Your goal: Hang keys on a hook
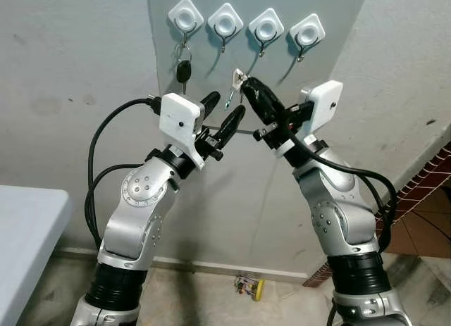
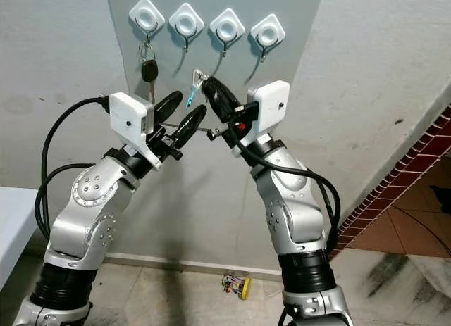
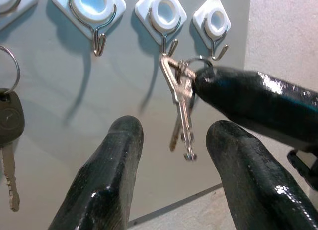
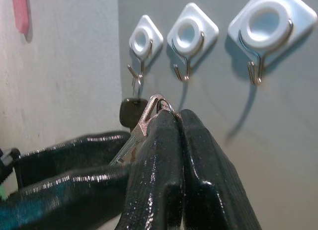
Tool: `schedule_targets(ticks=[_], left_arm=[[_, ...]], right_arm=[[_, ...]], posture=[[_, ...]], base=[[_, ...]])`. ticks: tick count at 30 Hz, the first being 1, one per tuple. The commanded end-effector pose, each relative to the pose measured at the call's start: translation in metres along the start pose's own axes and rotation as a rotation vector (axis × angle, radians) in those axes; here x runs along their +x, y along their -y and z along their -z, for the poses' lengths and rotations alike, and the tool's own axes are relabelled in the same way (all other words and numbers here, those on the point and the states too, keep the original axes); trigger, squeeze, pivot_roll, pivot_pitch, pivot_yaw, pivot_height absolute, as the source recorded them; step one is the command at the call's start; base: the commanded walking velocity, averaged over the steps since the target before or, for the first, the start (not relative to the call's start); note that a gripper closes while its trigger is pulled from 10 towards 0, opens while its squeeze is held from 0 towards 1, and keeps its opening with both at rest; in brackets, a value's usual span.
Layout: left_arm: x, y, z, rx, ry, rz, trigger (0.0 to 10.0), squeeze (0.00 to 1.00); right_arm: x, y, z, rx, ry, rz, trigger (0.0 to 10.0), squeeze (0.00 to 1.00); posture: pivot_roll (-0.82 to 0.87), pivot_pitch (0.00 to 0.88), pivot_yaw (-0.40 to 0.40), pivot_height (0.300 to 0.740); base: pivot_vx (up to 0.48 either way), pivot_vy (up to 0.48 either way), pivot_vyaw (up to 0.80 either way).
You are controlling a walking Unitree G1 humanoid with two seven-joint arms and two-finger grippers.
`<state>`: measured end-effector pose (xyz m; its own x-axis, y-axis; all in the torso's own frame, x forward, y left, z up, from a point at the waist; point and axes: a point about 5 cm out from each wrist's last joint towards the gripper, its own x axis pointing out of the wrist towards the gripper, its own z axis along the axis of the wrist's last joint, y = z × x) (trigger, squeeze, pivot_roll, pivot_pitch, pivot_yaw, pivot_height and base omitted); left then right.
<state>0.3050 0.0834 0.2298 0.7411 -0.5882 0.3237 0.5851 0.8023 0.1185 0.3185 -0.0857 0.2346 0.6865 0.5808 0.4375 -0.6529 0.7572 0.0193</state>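
Four white hooks (image 1: 246,24) in a row on the grey panel (image 1: 211,164); used as the landmark here.

Right gripper (image 1: 248,85) raised just below the hooks, between the second and third from the robot's left. Fingers (image 4: 174,160) pressed tight together, pinching the ring of a small bunch of silver keys (image 3: 180,103). Keys dangled from the fingertips, just beneath the third hook (image 3: 164,16), close to its wire but not on it. Whether the ring touched the wire: could not tell.

Left gripper (image 1: 227,113) held up below the hooks too, a little lower than the right one and toward the robot's left of it. Fingers (image 3: 104,180) spread apart, nothing between them. Key bunch hung just in front of the gap, not touching either finger.

Black-headed key (image 1: 183,72) already hung on its ring from the first hook (image 1: 186,17) at the robot's left end. Second hook (image 1: 225,22) and fourth hook (image 1: 307,32) bare.

Well below the hooks, at the foot of the wall: small yellow item (image 1: 251,288) lying on the floor (image 1: 197,298). Pale table (image 1: 25,227) edge far down and to the robot's left of the hooks. Reddish tiles (image 1: 423,220) down to the robot's right.
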Motion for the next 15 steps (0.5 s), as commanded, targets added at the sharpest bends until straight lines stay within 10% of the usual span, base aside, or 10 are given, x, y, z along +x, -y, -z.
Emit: schedule_targets(ticks=[1, 15], left_arm=[[0.004, 0.002, -0.001, 0.016, -0.01, 0.026, 10.0, 0.0], [0.004, 0.003, 0.009, 0.03, -0.071, 0.054, 10.0, 0.0]], right_arm=[[-0.001, -0.003, -0.003, -0.02, 0.002, -0.024, 10.0, 0.0], [-0.001, -0.004, -0.008, -0.024, 0.022, -0.035, 10.0, 0.0]], posture=[[-0.1, 0.043, -0.054, 0.74], [-0.12, 0.046, -0.044, 0.74]], base=[[0.0, 0.0, 0.0], [0.0, 0.0, 0.0]])
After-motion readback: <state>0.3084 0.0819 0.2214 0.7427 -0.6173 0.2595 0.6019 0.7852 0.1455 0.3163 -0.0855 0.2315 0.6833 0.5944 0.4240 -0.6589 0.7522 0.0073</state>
